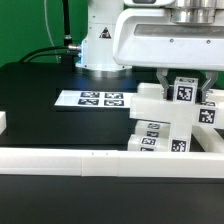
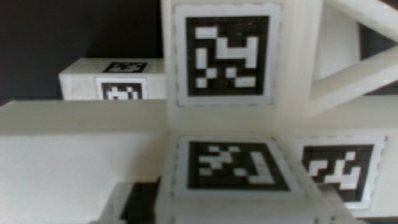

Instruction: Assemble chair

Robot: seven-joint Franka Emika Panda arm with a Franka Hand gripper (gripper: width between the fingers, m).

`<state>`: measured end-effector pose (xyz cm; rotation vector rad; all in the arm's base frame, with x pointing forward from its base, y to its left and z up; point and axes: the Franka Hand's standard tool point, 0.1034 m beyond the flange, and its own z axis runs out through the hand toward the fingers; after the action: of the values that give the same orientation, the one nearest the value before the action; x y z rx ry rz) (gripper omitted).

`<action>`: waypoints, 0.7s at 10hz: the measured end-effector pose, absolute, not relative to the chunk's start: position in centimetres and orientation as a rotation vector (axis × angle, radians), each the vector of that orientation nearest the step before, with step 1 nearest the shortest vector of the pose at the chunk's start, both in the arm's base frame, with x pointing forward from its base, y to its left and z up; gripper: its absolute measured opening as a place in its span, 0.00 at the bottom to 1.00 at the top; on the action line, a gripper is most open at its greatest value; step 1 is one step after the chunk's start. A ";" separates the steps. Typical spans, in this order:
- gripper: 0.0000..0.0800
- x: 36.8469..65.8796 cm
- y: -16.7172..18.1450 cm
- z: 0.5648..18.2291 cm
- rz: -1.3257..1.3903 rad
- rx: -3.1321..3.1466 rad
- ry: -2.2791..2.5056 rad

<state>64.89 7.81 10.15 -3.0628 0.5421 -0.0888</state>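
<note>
The robot's gripper (image 1: 186, 75) hangs at the two o'clock area of the exterior view, its fingers reaching down into a cluster of white chair parts (image 1: 170, 125). The fingers appear to straddle a tagged upright post (image 1: 184, 90) and pinch it. The wrist view is filled by that cluster up close: a tagged post (image 2: 228, 55), a diagonal brace (image 2: 347, 85) and a flat cross piece (image 2: 107, 125).

The chair looks partly built, sitting at four o'clock against the long white border rail (image 1: 70, 160) that crosses the front of the table. The step in hand seems to be seating or adjusting one post in the frame; the next move likely opens the fingers to release it.

The table (image 1: 40, 110) is black. The marker board (image 1: 92, 99) lies flat near centre, at nine o'clock from the chair. A green wall (image 1: 25, 25) stands behind, with the arm's white base (image 1: 100, 40) at twelve o'clock.
</note>
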 end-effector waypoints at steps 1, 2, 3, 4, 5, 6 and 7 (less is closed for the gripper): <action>0.36 64.9 7.8 10.2 -0.088 -3.050 0.603; 0.36 64.9 7.9 10.2 -0.086 -3.022 0.723; 0.36 64.9 7.9 10.1 -0.081 -2.977 0.880; 0.36 64.8 7.9 10.1 -0.079 -2.958 0.940; 0.37 64.8 7.9 10.1 -0.079 -2.957 0.944; 0.37 64.9 8.0 10.2 -0.080 -2.959 0.938; 0.61 64.9 8.1 10.2 -0.081 -2.962 0.926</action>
<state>64.87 8.14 10.19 -2.9621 0.9255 -0.0811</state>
